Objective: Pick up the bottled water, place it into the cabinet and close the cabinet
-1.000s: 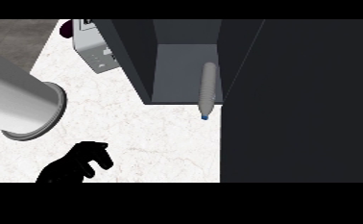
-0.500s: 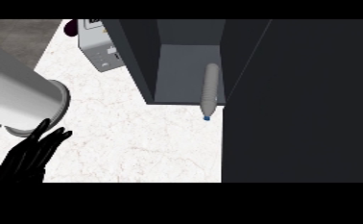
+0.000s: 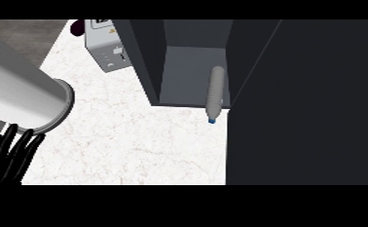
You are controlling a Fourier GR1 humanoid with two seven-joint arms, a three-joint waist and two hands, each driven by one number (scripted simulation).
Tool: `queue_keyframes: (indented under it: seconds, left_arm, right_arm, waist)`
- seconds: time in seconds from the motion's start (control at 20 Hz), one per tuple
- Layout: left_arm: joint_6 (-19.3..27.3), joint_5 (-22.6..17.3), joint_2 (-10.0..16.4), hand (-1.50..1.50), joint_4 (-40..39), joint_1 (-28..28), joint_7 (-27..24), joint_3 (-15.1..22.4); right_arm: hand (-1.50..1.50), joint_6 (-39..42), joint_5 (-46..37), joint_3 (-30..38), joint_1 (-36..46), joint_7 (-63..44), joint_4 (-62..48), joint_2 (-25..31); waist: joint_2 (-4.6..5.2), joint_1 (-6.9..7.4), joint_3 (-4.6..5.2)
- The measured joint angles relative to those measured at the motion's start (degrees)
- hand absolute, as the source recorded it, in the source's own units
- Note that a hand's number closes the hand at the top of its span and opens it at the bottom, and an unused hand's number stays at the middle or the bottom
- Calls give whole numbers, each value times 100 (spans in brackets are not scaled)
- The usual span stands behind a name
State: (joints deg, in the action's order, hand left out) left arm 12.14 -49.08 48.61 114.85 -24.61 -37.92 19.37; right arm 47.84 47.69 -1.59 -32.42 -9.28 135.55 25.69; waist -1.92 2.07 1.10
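Black fingers of the left hand hang at the lower left edge, long, straight and released, holding nothing. The palm is cut off by the view's edge, and behind the hand a grey cylinder stands on the counter on its wide round base. Only this 1 hand shows; the right one is nowhere to be seen. White marbled counter spreads between the cylinder and a broad dark panel that blocks the whole right side; I cannot tell whether it is the cabinet's door. Further back, the bottled water lies on its side on the grey floor of the open cabinet, close to its right wall, with the blue cap poking out just past the front edge. Beyond the cabinet's dark left wall stands a grey box, with something small and dark purple at its far corner, too cropped to identify.
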Motion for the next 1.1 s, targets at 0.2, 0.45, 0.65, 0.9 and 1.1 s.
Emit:
queue_keyframes:
  seconds: [0.2, 0.45, 0.65, 0.9, 1.1]
  left_arm:
    - [-157, -134, 167, -150, 50, -195, -7, -199]
    - [-374, -258, 318, -150, 44, -481, -70, -398]
    - [-546, -329, 453, -150, 42, -663, -125, -583]
    - [-816, -433, 580, -150, -7, -892, -216, -787]
    - [-1045, -492, 674, -150, -46, -1047, -299, -944]
  right_arm:
    - [150, -124, -48, -311, 437, -239, -20, 86]
    - [150, -565, -108, -784, 958, -559, -55, 17]
    - [150, -1037, -160, -1165, 1427, -846, -92, -98]
    - [150, -1647, -234, -1657, 2093, -1244, -141, -274]
    - [150, -2203, -297, -2024, 2749, -1551, -190, -522]
  waist:
    - [-32, 10, 12]
    - [-40, 48, 22]
    - [-38, 102, 26]
    - [-41, 174, 30]
    - [-34, 261, 29]
